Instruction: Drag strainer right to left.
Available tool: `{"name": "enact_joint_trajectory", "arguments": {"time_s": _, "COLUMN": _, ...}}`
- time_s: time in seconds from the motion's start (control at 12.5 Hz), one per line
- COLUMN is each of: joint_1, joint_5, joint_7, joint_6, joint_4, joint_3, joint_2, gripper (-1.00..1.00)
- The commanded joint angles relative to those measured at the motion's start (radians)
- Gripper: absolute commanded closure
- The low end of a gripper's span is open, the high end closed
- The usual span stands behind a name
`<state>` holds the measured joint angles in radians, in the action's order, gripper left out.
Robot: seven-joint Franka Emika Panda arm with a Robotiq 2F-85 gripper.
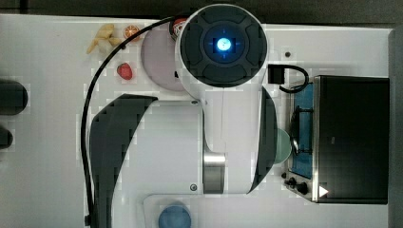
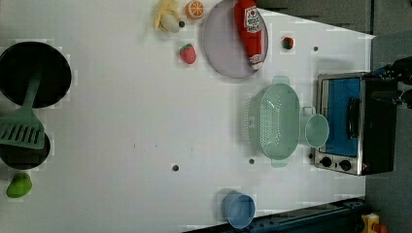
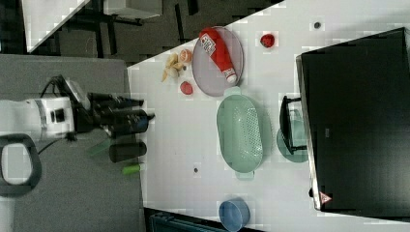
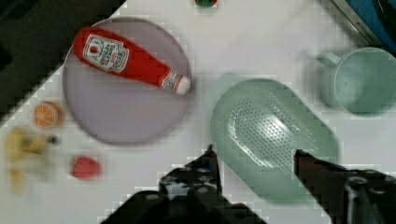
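the strainer [image 2: 276,121] sits on the table [image 2: 121,121] between the grey plate [image 2: 223,53] and the mug [image 2: 317,130], which is close to it in the left view. the claw [image 4: 254,156] hangs spread above its rim, gripping nothing. risk: a shallow hook slips off the rim, or the drag catches the plate.

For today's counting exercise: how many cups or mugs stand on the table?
2. A green mug sits between the strainer and the toaster oven; a blue cup stands near the table edge. Others may be hidden.

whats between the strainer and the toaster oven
The green mug sits between the strainer and the toaster oven in the left view, right beside the strainer's rim and in front of the oven door.
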<state>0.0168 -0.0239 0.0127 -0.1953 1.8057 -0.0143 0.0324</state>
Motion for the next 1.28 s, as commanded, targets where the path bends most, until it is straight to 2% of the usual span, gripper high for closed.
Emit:
{"name": "enact_joint_trajectory", "arguments": {"time_s": 0.08, "joint_1": -0.027, "joint_5": -0.029, "joint_7": 0.102, "joint_6": 0.249, "joint_4": 0.298, "joint_3": -0.046, "joint_2": 0.556, "gripper": -0.6}}
{"name": "enact_joint_trajectory", "arguments": {"time_s": 0.24, "joint_1": -0.026, "joint_5": -0.028, "joint_7": 0.102, "joint_6": 0.247, "joint_4": 0.309, "joint_3": -0.045, "joint_2": 0.555, "gripper": -0.99}}
{"name": "enact_joint_trajectory", "arguments": {"time_s": 0.48, "joint_1": -0.025, "joint_5": -0.028, "joint_7": 0.123, "joint_6": 0.195, "joint_4": 0.381, "joint_3": -0.041, "joint_2": 0.525, "gripper": -1.0}}
{"name": "enact_joint_trajectory", "arguments": {"time_s": 0.72, "joint_1": -0.025, "joint_5": -0.028, "joint_7": 0.198, "joint_6": 0.072, "joint_4": 0.501, "joint_3": -0.037, "joint_2": 0.459, "gripper": -1.0}}
{"name": "enact_joint_trajectory", "arguments": {"time_s": 1.12, "joint_1": -0.023, "joint_5": -0.028, "joint_7": 0.472, "joint_6": -0.301, "joint_4": 0.693, "joint_3": -0.007, "joint_2": 0.276, "gripper": -1.0}}
{"name": "enact_joint_trajectory", "arguments": {"time_s": 1.28, "joint_1": -0.023, "joint_5": -0.028, "joint_7": 0.558, "joint_6": -0.465, "joint_4": 0.712, "joint_3": 0.01, "joint_2": 0.171, "gripper": -1.0}}
